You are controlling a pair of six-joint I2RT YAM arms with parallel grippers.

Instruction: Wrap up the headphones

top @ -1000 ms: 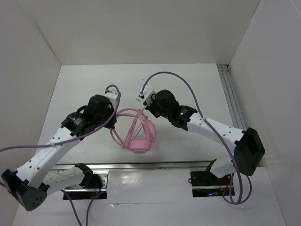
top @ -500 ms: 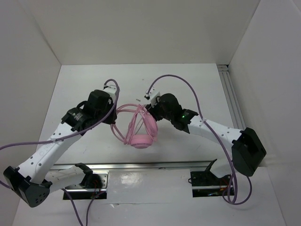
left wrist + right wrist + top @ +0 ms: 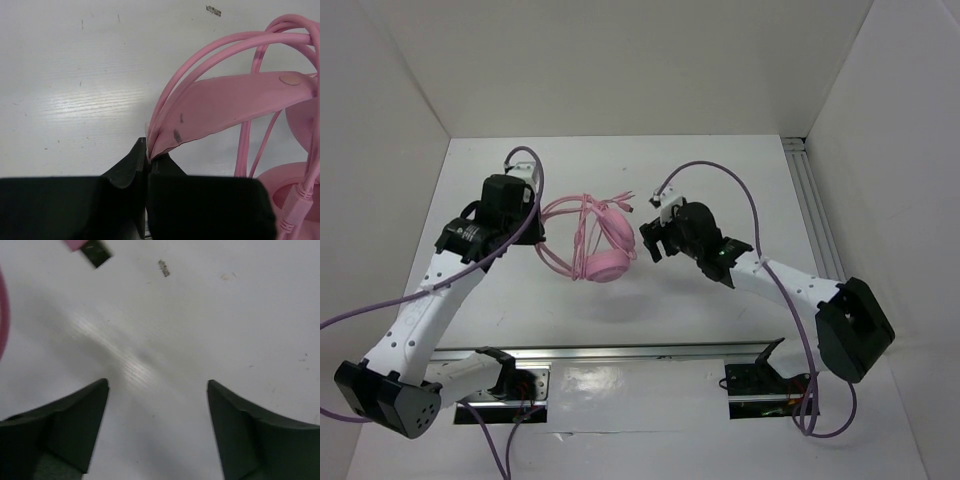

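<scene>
1. Overhead, top view: headphones (image 3: pixel 605 262) at mid-table (image 3: pixel 720 180), between the 2 arms. Left gripper (image 3: pixel 540 228) is at their headband (image 3: pixel 560 205); right gripper (image 3: pixel 648 240) is just beside them, not touching.
2. Left wrist: left gripper (image 3: pixel 146 150) pinched closed on the headband (image 3: pixel 225 102), cable (image 3: pixel 235 42) looped above.
3. Right wrist: right gripper (image 3: pixel 157 385) spread wide, holding nothing, table (image 3: pixel 200 315) underneath.

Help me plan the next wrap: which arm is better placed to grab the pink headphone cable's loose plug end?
Likely right. The right end effector, open and empty, hovers near the dark cable plug. The left end effector is shut on the headband of the pink over-ear headphones.
</scene>
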